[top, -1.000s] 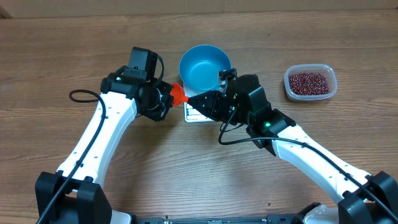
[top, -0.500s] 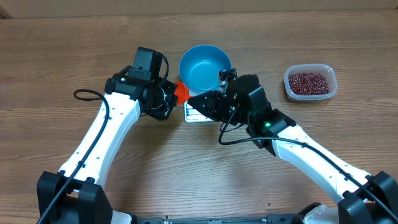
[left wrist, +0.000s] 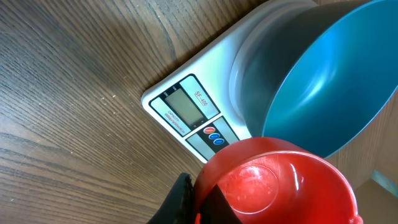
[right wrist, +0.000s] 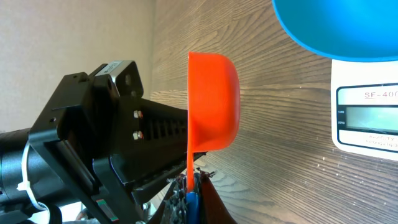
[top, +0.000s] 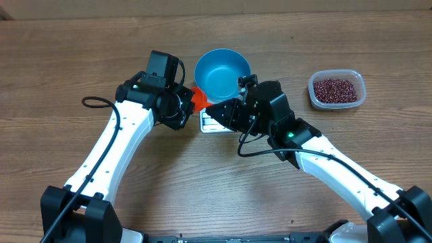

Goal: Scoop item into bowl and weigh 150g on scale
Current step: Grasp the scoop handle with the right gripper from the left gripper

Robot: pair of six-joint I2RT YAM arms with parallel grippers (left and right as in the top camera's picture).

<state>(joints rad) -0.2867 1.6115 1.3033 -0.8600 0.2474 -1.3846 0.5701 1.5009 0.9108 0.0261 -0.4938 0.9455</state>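
Orange scoop is clamped by left tool and right tool, both fully closed. Loosen the left only when right holds firmly.

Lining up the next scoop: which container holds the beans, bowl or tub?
The clear rectangular tub standing alone at the far right holds the maroon beans; the blue bowl on the scale is empty.

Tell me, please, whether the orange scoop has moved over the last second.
Yes, the orange scoop has edged slightly rightward, closer to the blue bowl, which stays put.
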